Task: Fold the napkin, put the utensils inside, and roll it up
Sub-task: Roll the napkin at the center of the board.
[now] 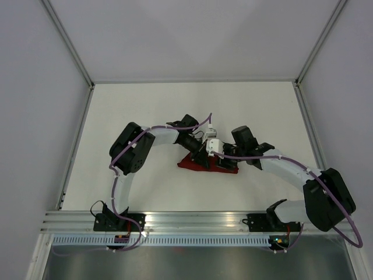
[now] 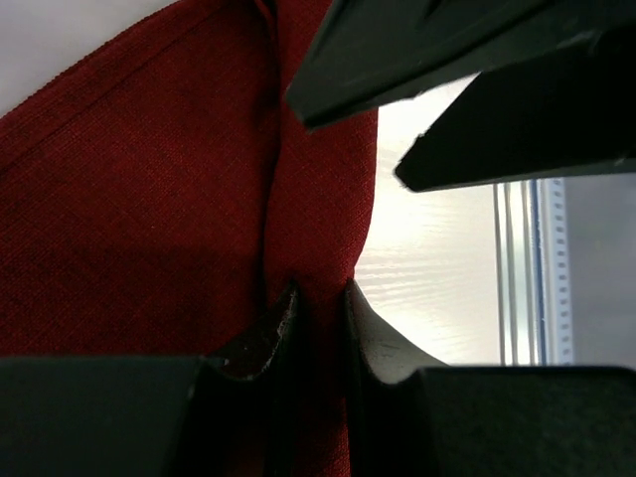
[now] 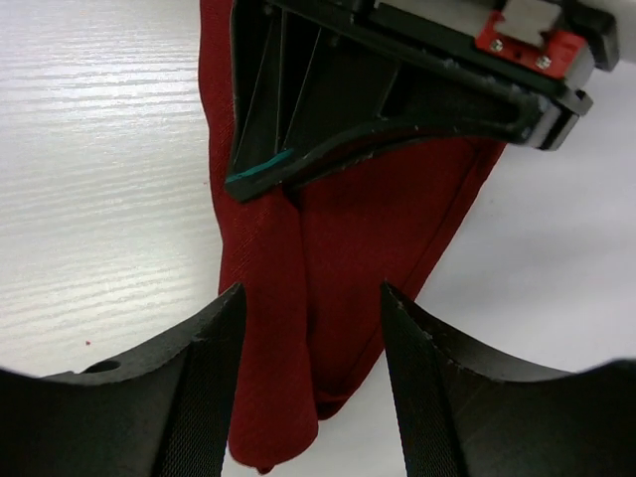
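The dark red napkin [image 1: 226,168] lies bunched in a narrow, partly rolled shape at the middle of the table. My left gripper [image 1: 202,158] is shut on a raised fold of the napkin [image 2: 149,199]; in the left wrist view the cloth is pinched between the two fingers at the gripper [image 2: 318,303]. My right gripper [image 3: 313,298] is open and straddles the napkin's [image 3: 368,229] narrow rolled end from the opposite side, close to the left gripper [image 3: 397,89]. In the top view the right gripper [image 1: 223,160] sits over the cloth. The fork is hidden in every view.
The white table [image 1: 145,111] is walled at the back and both sides. An aluminium rail [image 1: 186,219] runs along the near edge by the arm bases. The right gripper's fingers [image 2: 447,60] fill the upper right of the left wrist view.
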Robot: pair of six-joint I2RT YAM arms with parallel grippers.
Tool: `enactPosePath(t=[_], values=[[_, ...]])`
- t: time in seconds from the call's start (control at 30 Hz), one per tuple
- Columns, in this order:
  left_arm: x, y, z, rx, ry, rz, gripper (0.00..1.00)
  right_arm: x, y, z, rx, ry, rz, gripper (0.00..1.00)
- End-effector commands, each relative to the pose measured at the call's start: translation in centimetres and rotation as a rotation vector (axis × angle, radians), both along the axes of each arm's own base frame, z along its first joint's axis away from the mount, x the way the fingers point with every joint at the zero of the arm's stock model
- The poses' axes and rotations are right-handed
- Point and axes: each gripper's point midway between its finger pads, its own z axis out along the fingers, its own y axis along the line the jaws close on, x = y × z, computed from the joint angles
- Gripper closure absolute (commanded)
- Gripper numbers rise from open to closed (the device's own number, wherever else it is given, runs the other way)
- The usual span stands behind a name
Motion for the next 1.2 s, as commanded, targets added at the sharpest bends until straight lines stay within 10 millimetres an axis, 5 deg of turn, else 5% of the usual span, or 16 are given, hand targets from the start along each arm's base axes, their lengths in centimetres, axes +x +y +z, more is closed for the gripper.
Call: enactPosePath(t=[0.0, 0.27, 0.53, 0.63, 0.67, 0.77, 1.17], values=[[-3.4, 3.6, -5.1, 0.24, 0.18, 0.022, 0.97, 0.9, 1.3, -0.3, -0.026, -0.089, 0.007, 0.38], [-2.8, 3.2, -4.6, 0.239, 0.163, 0.029, 0.96, -1.4, 2.8, -3.5, -0.113, -0.074, 0.07, 0.38], [-2.5, 3.1, -4.6, 0.244, 0.151, 0.035, 0.96, -1.4, 2.9, -4.8, -0.148, -0.04, 0.068, 0.43], [-2.3, 3.1, -4.4, 0.242, 0.139, 0.035, 0.94, -1.7, 2.7, -5.6, -0.167, -0.009, 0.071, 0.54], [-2.1, 3.1, -4.4, 0.245, 0.126, 0.038, 0.93, -1.8, 2.6, -5.7, -0.172, -0.002, 0.068, 0.71], [-1.1, 3.0, -3.8, 0.24, 0.082, 0.07, 0.86, -2.3, 2.4, -6.1, -0.188, 0.024, 0.073, 0.91], [7.0, 3.1, 4.3, -0.016, -0.214, 0.387, 0.63, -4.1, 0.6, -8.1, -0.273, 0.143, 0.088, 0.99]])
